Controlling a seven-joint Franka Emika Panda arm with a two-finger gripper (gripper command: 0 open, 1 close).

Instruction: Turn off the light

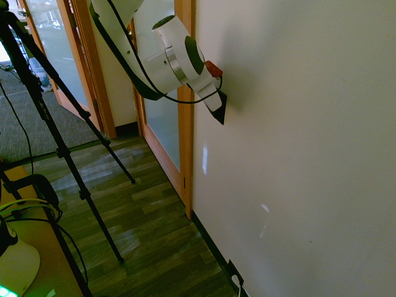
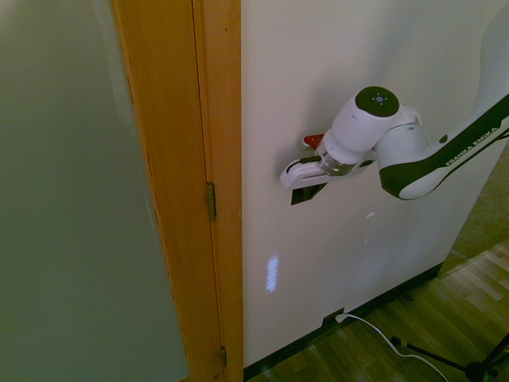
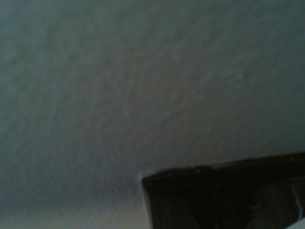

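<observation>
Switch plate (image 1: 221,114) for the light, small and black, sits on the pale wall (image 1: 297,161), at one o'clock from the middle of my first exterior view and three o'clock in the second. The room is dim, with soft shadows on the wall around the arm. My wrist view is blurry: textured wall and one corner of a dark plate.

My tool (image 2: 315,190) is clenched, pointing down right at the plate; its white body covers part of the plate, and I can't tell whether the tips touch it. A red piece (image 2: 313,141) on the tool's mount shows at twelve o'clock from the plate. The white arm (image 2: 429,163) comes in from two o'clock in the second exterior view and from eleven in the first.

Next out, at seven o'clock from the plate, a bright streak (image 2: 272,273) lies on the wall. At nine o'clock stands the wooden door frame (image 2: 227,239), with frosted glass (image 2: 71,199) beyond it. Down near six o'clock, low on the wall, is a black outlet (image 1: 235,272) with a white plug (image 2: 341,317) in it. The wooden floor (image 1: 148,247) spreads at seven o'clock in the first exterior view, and the desk (image 1: 46,263) stands out at eight.
</observation>
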